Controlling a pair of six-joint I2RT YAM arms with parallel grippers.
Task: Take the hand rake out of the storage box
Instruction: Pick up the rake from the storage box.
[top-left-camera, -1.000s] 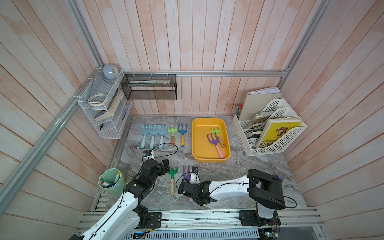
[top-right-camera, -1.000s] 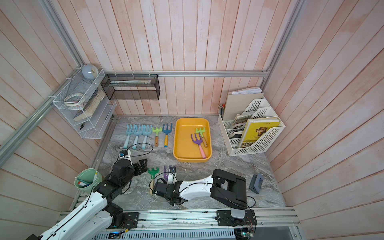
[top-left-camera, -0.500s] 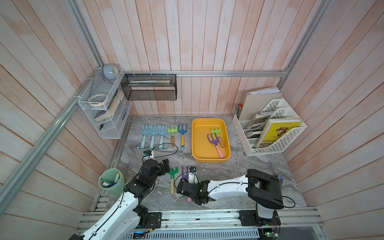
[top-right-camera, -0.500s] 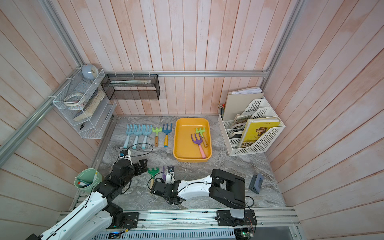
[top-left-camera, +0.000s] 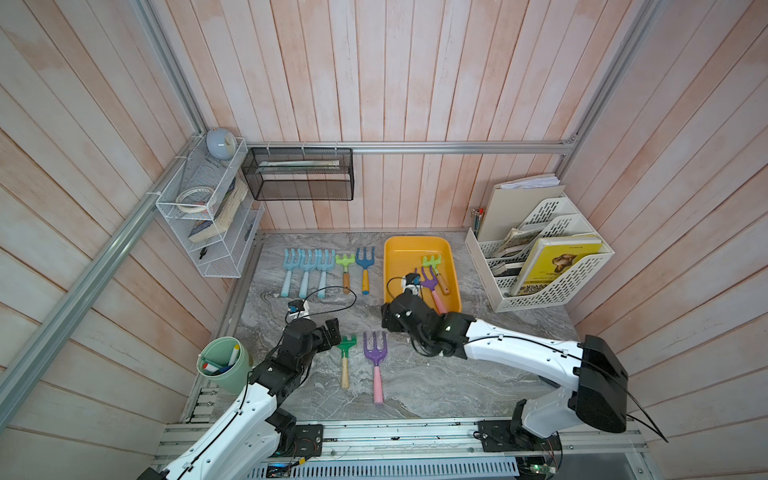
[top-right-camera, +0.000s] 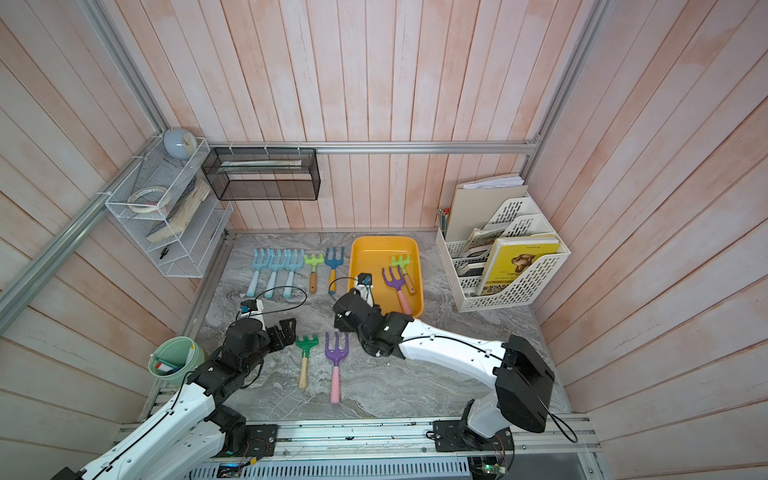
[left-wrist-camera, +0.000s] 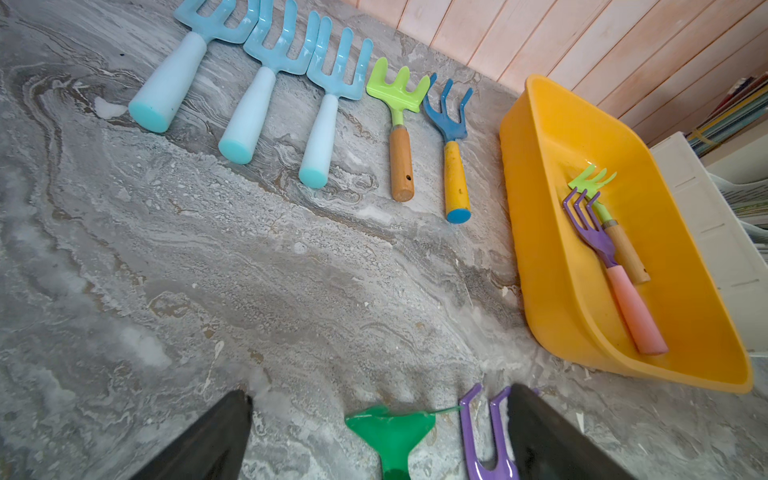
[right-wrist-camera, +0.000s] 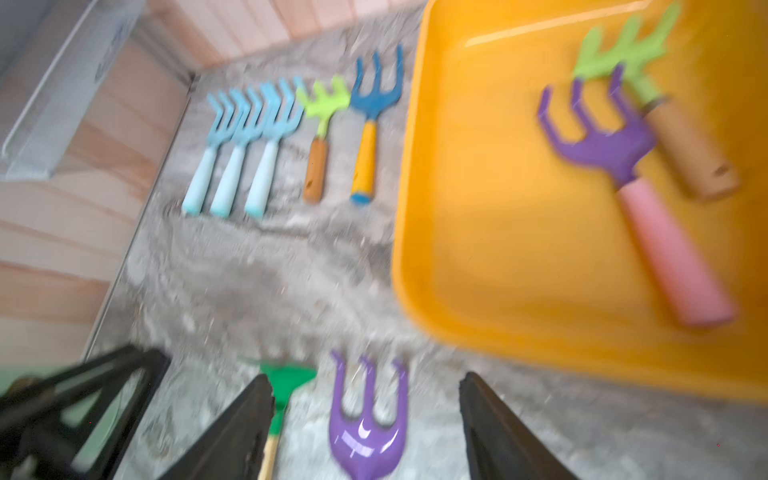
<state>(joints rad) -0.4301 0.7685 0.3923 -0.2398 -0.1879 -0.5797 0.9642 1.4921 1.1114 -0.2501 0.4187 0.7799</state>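
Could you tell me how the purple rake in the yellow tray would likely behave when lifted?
The purple rake looks like rigid moulded plastic: probably stiff and light. Its rounded pink handle could roll. It lies against the light green rake, which may shift too.

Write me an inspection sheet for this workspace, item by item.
Surface: grey marbled tabletop, no spills seen.
Job's things: yellow storage box holds two rakes side by side, the boxed purple rake and the boxed light-green rake. Outside lie a back row of five rakes, the front green rake and the front purple rake.
Clutter: green cup of markers at the front left corner.
Grippers: left gripper open, empty, beside the front green rake. Right gripper open, empty, raised near the storage box's front left corner.
Cables: left wrist cable and right wrist cable loop freely.
Surroundings: wooden walls, wire shelf, mesh basket, file rack.
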